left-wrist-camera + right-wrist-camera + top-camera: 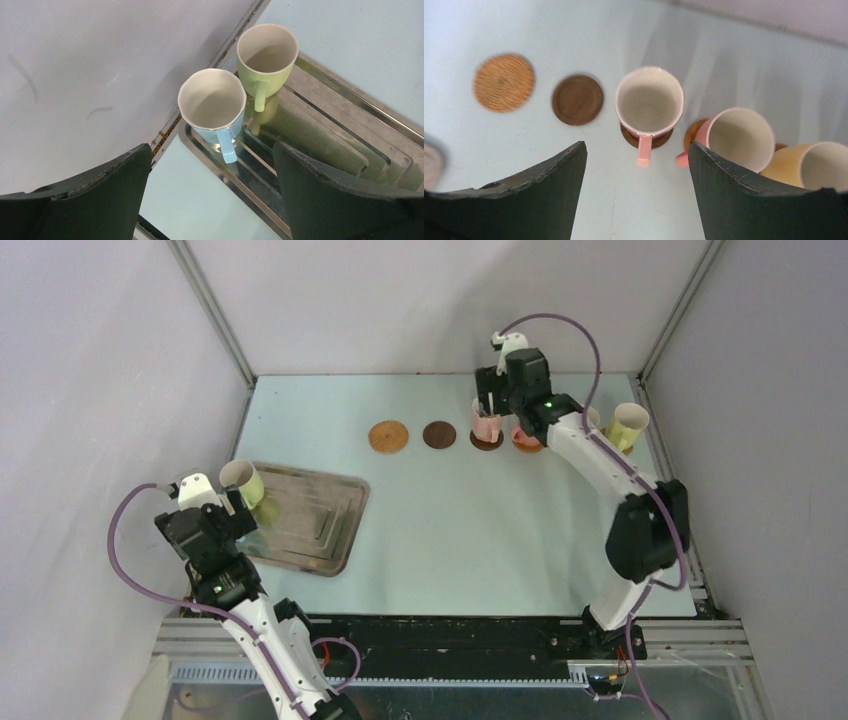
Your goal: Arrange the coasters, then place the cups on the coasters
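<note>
On the desk (450,540), seen from above, five cups and four coasters show. A woven coaster (388,436) and a bare dark coaster (439,434) lie side by side in the far row. Next to them the pale pink cup (487,426) stands on a second dark coaster (487,443), and the salmon cup (522,435) on an orange-brown coaster (530,447). Past the right arm only the rim of a yellow cup (592,418) shows, with a pale yellow cup (628,425) near the right edge; I cannot tell what these two stand on. The right gripper (488,408) hangs just over the pale pink cup. One green cup (243,480) stands at the left end of the single metal tray (330,540), just beyond the left gripper (240,510).

From the left wrist, two cups stand on the metal tray (350,145): a blue cup (212,105) and, behind it, the green cup (265,55), handles towards the camera. The left gripper (211,160) is spread wide and holds nothing; the blue cup lies ahead, midway between its fingers (100,200).

From the right wrist, three cups and five coasters show, counting a sliver of one beside the yellow cup (819,165). The woven coaster (504,82) and bare dark coaster (577,99) lie left. The pale pink cup (650,102) sits upright on its dark coaster (629,137), the salmon cup (741,137) on the orange-brown coaster (694,131). The right gripper (636,146) is spread, gripping nothing, with the pale pink cup below, centred between its fingers (744,200) and clear of both.
</note>
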Tool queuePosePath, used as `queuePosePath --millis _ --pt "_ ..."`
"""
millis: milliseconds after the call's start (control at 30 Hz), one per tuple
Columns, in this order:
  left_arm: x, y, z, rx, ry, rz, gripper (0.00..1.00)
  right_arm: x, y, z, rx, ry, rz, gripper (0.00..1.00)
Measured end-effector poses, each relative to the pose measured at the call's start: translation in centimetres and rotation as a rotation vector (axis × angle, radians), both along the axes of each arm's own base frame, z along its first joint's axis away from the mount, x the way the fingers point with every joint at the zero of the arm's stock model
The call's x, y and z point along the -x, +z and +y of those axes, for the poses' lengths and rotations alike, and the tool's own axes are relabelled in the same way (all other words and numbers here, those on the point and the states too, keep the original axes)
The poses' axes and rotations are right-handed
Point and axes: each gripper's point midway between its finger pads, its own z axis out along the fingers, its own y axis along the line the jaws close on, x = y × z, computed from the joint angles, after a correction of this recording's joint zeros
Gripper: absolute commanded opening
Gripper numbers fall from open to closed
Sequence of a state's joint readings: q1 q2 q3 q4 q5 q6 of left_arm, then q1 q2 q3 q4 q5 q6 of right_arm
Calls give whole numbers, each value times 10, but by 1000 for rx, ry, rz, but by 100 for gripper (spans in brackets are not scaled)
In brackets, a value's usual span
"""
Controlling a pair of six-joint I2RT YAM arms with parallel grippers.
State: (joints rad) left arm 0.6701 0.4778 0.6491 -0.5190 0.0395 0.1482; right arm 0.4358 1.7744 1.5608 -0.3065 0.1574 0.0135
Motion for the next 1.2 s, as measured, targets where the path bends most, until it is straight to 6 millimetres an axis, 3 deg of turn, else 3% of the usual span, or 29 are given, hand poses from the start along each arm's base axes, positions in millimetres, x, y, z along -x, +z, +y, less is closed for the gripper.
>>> queuePosePath --millis 100,233,300,367,467,567,633,733,1033,1200 --pt "-2 -2 -2 5 -20 5 98 14 50 -1 -51 26 -89 84" --pt "-4 -10 -7 20 -63 41 98 50 132 -3 -117 107 -245 87" --pt "-5 -15 -10 22 -90 66 98 71 160 -1 -123 158 -309 88" --pt "-4 -19 -11 22 -108 91 98 96 175 6 -121 222 -353 88" --pt "-5 -28 -10 23 -126 143 98 127 164 22 -106 321 -340 89" --pt "-7 -41 -6 36 -137 193 98 140 127 37 -79 395 -258 89" --pt "-7 -56 -4 52 -138 231 98 145 94 43 -49 426 -180 89" --pt "-3 -82 -4 86 -144 304 98 150 63 47 -22 454 -89 89" --pt "-12 -111 11 121 -132 389 94 155 54 52 -39 497 -55 89" --pt "-18 -128 21 147 -115 428 83 155 52 52 -49 506 -46 89"
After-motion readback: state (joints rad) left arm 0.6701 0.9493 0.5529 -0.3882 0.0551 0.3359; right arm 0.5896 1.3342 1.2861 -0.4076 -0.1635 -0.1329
